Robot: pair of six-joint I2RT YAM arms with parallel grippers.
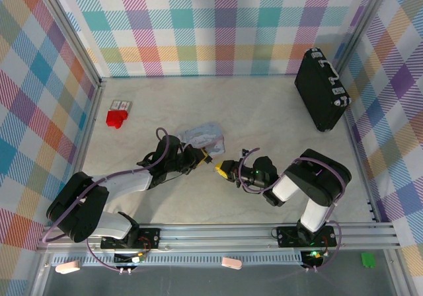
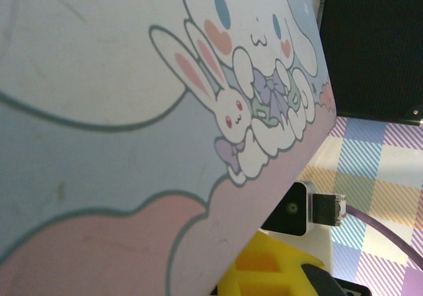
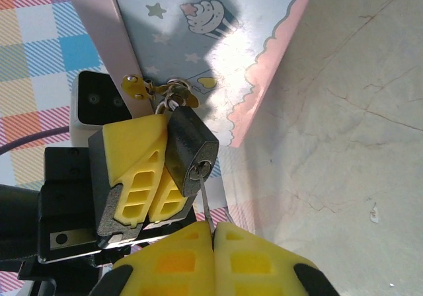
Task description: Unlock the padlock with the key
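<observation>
Small dark padlock (image 3: 188, 152), hanging by its thin shackle from a brass clasp (image 3: 147, 88) on the edge of a pastel cartoon tin (image 3: 192, 45), keyhole end tilted down toward the right wrist camera. Thin silvery key (image 3: 206, 203) seated in that keyhole, blade running almost straight down into the right gripper (image 3: 213, 233). Yellow fingers there pressed together on the key's head, no gap between them.

Crowding the padlock's other side, touching it or all but touching: the left gripper (image 3: 155, 167), two ribbed yellow fingers set close together and partly hidden behind the lock body. Clamped on something, most likely. Right behind lock and clasp, the tin's printed face, stars and a cupcake on blue, with pale marbled table (image 3: 344, 144) stretching away alongside.

From above, both grippers nose to nose at mid-table, the left arm reaching in from the near left and the right arm from the near right. Tin just beyond the left gripper, tilted up. Padlock and key too small to make out from that height.

From the left wrist, the tin's lid close up: white cartoon rabbits on blue and pink, one yellow fingertip at the bottom edge.

Well apart from the work: a black case (image 1: 320, 90) on its edge by the far right wall and a red block (image 1: 116, 118) by the far left wall. Checked walls (image 1: 225, 25) on three sides.
</observation>
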